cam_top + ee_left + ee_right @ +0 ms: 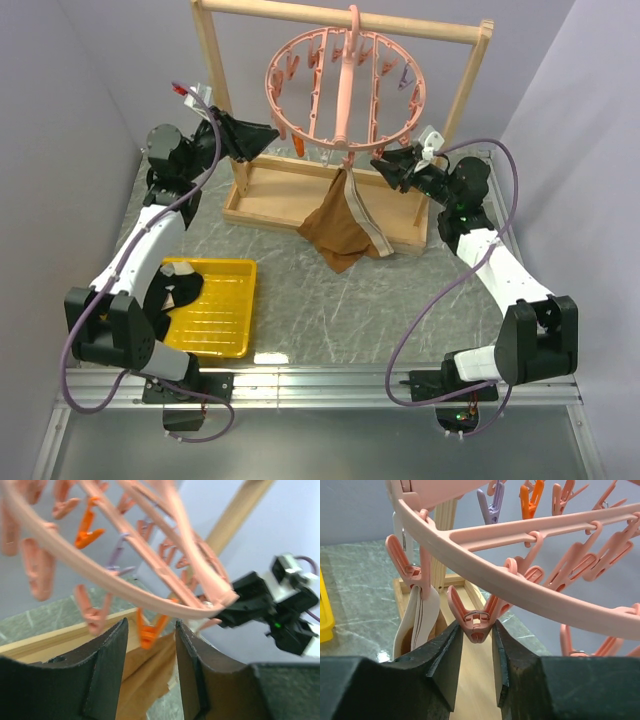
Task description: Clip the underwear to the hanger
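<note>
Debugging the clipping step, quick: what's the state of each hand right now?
Left hand: open, gripping nothing; an orange clip shows in the gap.
Right hand: closed on a pink clip.

Black-and-white arms (150, 250), purple cables (66, 365), perhaps a green light (276, 625).

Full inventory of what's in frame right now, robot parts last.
hanger: one, salmon-pink ring, hooked on the rack's top bar
clips: many, mostly pink, some orange, two purple, dangling from the ring
underwear: one, brown with pale waistband, hanging from a clip
wooden rack: one, pale wood, far side
tray: one, yellow, near left
black garment: one, in the tray
table: one, grey marbled
left gripper: black, jaws apart, ring's left
right gripper: black, pinching a pink clip, ring's right
</note>
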`<action>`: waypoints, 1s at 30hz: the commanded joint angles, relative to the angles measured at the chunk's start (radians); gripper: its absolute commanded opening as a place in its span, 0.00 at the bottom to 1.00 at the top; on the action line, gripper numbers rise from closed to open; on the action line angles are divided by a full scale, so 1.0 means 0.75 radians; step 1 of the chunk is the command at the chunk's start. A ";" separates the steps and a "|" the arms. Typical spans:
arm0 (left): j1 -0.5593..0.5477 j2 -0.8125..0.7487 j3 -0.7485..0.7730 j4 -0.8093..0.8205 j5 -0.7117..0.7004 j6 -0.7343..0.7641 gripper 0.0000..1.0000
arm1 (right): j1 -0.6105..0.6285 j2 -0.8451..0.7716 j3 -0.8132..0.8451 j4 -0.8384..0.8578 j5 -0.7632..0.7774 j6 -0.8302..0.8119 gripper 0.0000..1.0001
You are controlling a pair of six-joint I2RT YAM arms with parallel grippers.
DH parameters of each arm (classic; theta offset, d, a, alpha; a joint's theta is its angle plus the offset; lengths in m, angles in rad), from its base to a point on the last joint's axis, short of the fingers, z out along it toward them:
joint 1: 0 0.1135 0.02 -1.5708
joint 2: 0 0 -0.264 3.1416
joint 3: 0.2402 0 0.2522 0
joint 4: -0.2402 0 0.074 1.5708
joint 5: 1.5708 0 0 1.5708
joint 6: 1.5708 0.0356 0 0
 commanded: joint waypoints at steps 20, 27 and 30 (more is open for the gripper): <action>-0.645 -0.228 0.014 -0.454 -0.562 0.523 0.43 | 0.262 -0.178 -0.018 -0.147 0.341 -0.007 0.25; -0.696 -0.130 0.092 -0.411 -0.677 0.482 0.46 | 0.325 -0.191 -0.014 -0.176 0.423 -0.019 0.22; -0.702 -0.093 0.106 -0.397 -0.707 0.451 0.46 | 0.337 -0.195 -0.022 -0.182 0.437 -0.021 0.22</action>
